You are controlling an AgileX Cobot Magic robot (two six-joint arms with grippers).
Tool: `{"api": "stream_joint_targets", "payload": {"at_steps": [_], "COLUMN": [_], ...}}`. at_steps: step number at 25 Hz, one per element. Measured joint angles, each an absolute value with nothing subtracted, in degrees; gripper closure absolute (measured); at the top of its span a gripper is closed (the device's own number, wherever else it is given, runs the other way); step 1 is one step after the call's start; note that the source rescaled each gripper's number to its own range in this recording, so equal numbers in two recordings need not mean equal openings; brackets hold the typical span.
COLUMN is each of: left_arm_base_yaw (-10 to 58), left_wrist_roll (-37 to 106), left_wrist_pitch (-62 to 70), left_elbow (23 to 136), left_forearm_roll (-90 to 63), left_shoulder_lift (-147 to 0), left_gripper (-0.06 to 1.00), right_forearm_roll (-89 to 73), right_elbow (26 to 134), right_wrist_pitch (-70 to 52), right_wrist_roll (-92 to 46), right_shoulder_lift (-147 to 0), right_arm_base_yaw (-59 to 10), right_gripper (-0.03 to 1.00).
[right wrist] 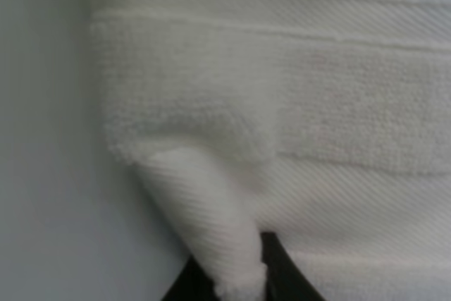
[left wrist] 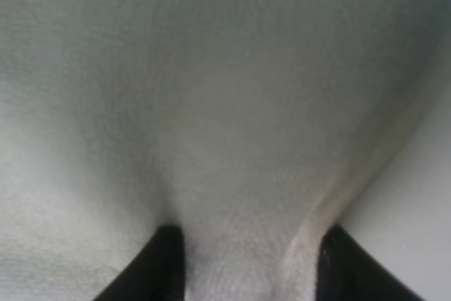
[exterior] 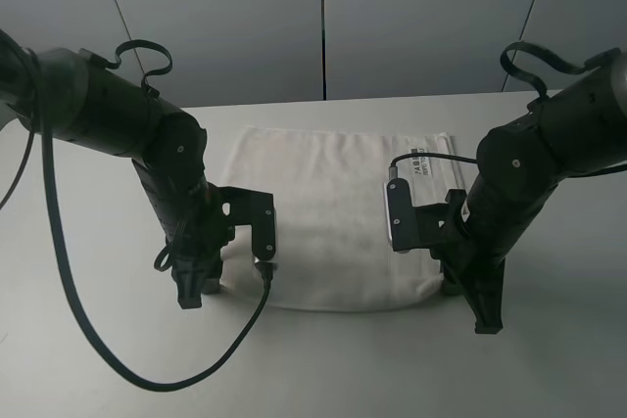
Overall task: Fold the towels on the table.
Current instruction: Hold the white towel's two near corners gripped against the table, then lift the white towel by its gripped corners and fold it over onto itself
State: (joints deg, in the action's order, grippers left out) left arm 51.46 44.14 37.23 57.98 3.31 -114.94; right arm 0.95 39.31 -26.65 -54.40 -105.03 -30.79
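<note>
The white towel [exterior: 328,212] lies spread flat in the middle of the table [exterior: 323,369], its label [exterior: 421,159] at the far right corner. My left gripper [exterior: 199,291] is down on the towel's near left corner. In the left wrist view a ridge of the towel [left wrist: 239,139] is bunched between the gripper's [left wrist: 250,273] two dark fingertips [left wrist: 162,266] and touches both. My right gripper [exterior: 470,302] is at the near right corner. The right wrist view shows it [right wrist: 243,276] shut on a lifted flap of the towel's [right wrist: 211,209] banded corner.
A black cable [exterior: 127,374] loops from the left arm over the table's front left. Another short cable [exterior: 431,156] crosses the towel near the label. Grey wall panels [exterior: 323,17] stand behind the table's far edge.
</note>
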Motion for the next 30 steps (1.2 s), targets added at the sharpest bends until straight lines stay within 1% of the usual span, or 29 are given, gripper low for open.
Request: {"api": "stream_joint_targets", "payload": {"at_steps": [1, 4, 5, 14, 18, 22, 30], "left_arm_base_yaw": [51.46, 51.46, 51.46, 51.46, 51.46, 51.46, 52.57], "left_wrist_roll": [44.09, 43.99, 43.99, 42.63, 42.05, 41.95, 41.33], "left_wrist_pitch": [36.96, 35.97, 35.97, 36.53, 38.69, 41.47, 46.73], "left_elbow": [57.98, 57.98, 57.98, 58.04, 57.93, 57.59, 57.37], "left_forearm_roll": [3.61, 4.44, 4.44, 4.33, 2.72, 1.09, -1.88], "left_shoulder_lift": [-114.94, -114.94, -114.94, -114.96, -114.37, -113.65, -111.80], "left_gripper": [0.55, 0.90, 0.93, 0.94, 0.94, 0.94, 0.94], "right_forearm_roll": [0.95, 0.85, 0.72, -2.44, -3.77, -5.45, -8.31], "right_elbow": [39.31, 39.31, 39.31, 39.31, 39.31, 39.19, 38.72], "right_wrist_pitch": [-26.65, -26.55, -26.55, -26.22, -27.58, -31.43, -43.39], "right_wrist_roll": [-54.40, -54.37, -54.26, -54.01, -54.01, -54.01, -54.01], "right_shoulder_lift": [-105.03, -105.03, -105.03, -105.03, -105.03, -103.60, -92.52], "right_arm_base_yaw": [-30.79, -30.79, -30.79, -30.79, -30.79, -30.79, -30.79], "right_gripper": [0.97, 0.97, 0.97, 0.97, 0.97, 0.97, 0.97]}}
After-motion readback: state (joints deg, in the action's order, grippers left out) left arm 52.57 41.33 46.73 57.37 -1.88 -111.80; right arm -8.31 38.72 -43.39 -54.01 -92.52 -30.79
